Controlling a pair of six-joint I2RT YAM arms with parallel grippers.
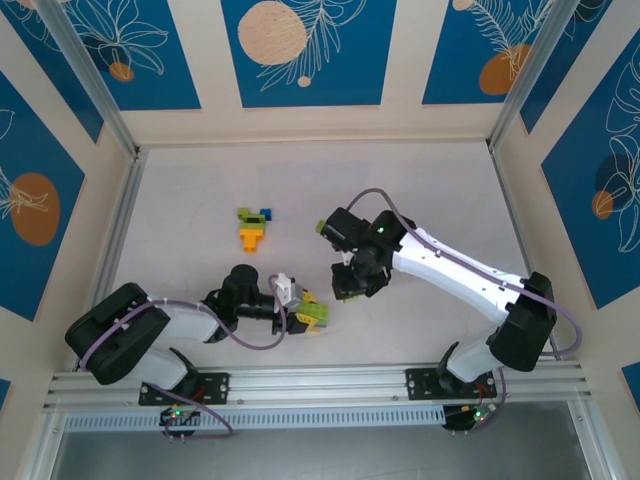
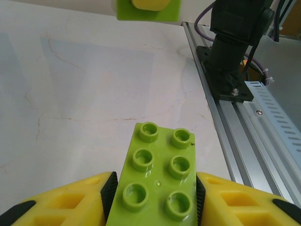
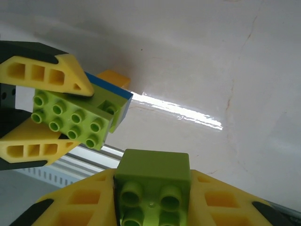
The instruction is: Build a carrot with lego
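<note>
we have both claws loaded and close together over the white table (image 1: pixel 420 190), near its front edge. the left gripper (image 1: pixel 303 312) is clenched on a long lime green studded plastic brick (image 2: pixel 160 174); the left wrist view has its yellow fingers (image 2: pixel 70 202) pressed to both sides of the brick's near end, with the rest jutting forward, studs up. the right gripper (image 1: pixel 350 288) grasps a short lime green studded plastic brick (image 3: pixel 151 175), just beside the long one but not touching it. seen from the right wrist, a blue edge (image 3: pixel 113 94) and an orange piece (image 3: pixel 115 77) sit right behind the long brick; we cannot tell whether they are joined to it. a small cluster of lime, blue and orange bricks (image 1: pixel 253 228) lies well apart, further back on the table.

we judge the step in hand to be mating the two held bricks. to do it well, we should square the short brick's edges to the long brick's stud rows before any contact, then push straight along the stud axis, not at a slant. since the long brick is held only at one end, a push near its free end could pivot it in the pads, so we would press close to the left fingers and brace firmly.
</note>
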